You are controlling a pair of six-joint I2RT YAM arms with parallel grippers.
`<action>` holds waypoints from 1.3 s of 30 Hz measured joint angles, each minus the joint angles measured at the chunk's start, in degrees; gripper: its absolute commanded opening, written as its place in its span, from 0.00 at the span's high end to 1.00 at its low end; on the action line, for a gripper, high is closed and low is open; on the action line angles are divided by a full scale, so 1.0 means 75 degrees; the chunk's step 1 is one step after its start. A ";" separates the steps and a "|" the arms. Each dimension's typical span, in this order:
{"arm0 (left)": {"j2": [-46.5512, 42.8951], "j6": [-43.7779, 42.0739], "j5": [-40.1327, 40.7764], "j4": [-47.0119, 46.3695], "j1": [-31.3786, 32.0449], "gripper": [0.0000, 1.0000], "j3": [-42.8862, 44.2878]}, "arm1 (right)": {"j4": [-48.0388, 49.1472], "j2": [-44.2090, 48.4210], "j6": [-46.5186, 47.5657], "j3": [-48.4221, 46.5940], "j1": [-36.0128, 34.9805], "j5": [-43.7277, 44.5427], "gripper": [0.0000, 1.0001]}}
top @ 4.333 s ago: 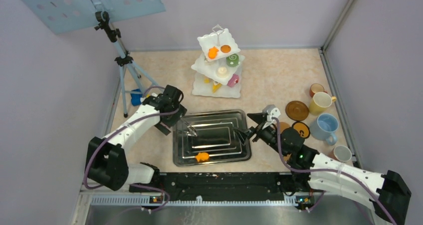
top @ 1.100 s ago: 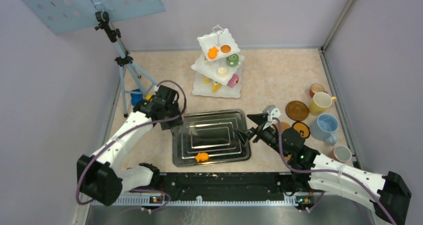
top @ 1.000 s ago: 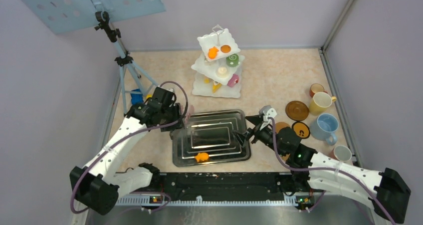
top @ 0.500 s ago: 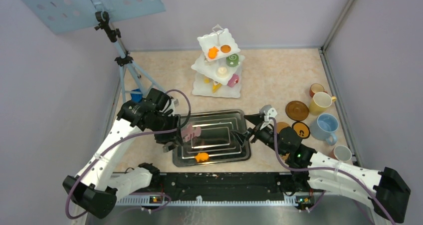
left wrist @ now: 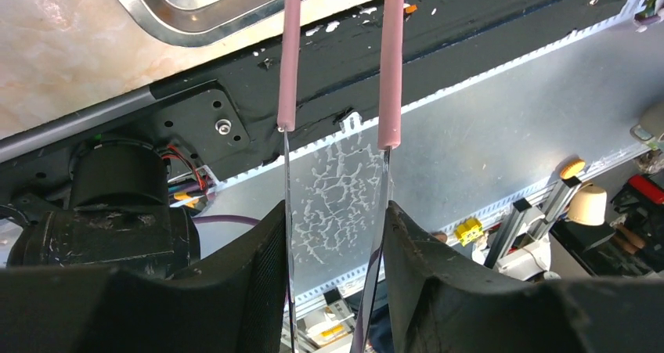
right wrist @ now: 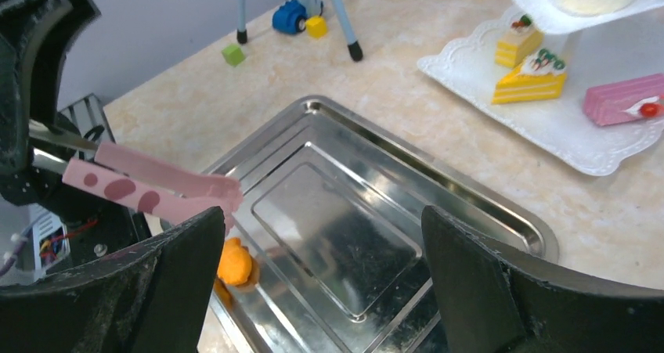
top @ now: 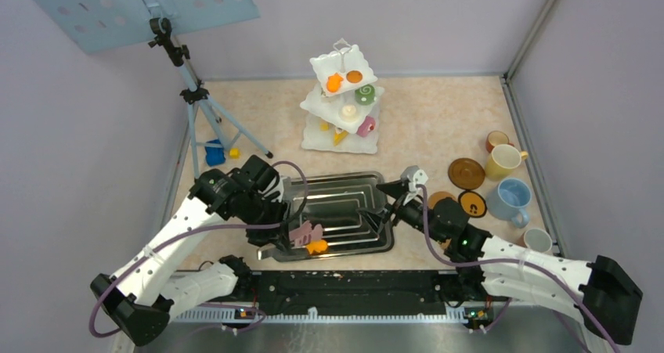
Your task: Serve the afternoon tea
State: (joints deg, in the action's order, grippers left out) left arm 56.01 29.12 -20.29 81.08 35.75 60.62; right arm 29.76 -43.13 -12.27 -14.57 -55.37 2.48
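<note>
left gripper [left wrist: 333,228] clamped on tongs [right wrist: 149,182], tips over orange pastry [right wrist: 234,263] near tray [right wrist: 470,187] front edge. right gripper [right wrist: 321,220] spread, empty. Pastry likely light, rigid, slick: pinch across its middle.

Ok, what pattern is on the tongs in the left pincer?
The tongs are pink with darker pink spots; clearest in the right wrist view.

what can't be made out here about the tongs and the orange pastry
Left wrist view: the pink tongs run off the top edge; their tips and any pastry are cut off.
Right wrist view: a finger of the right gripper hides part of the orange pastry.
Top view: whether the tong tips touch the pastry is too small to tell.
</note>
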 measured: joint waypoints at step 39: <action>0.1160 0.0300 0.0851 -0.0236 0.1553 0.52 -0.0335 | 0.0090 -0.0702 -0.0309 -0.0003 0.0000 0.1448 0.06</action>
State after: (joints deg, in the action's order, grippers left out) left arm 64.71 31.38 -13.91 79.31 47.40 58.11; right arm 30.44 -48.40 -14.59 -14.59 -55.37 13.34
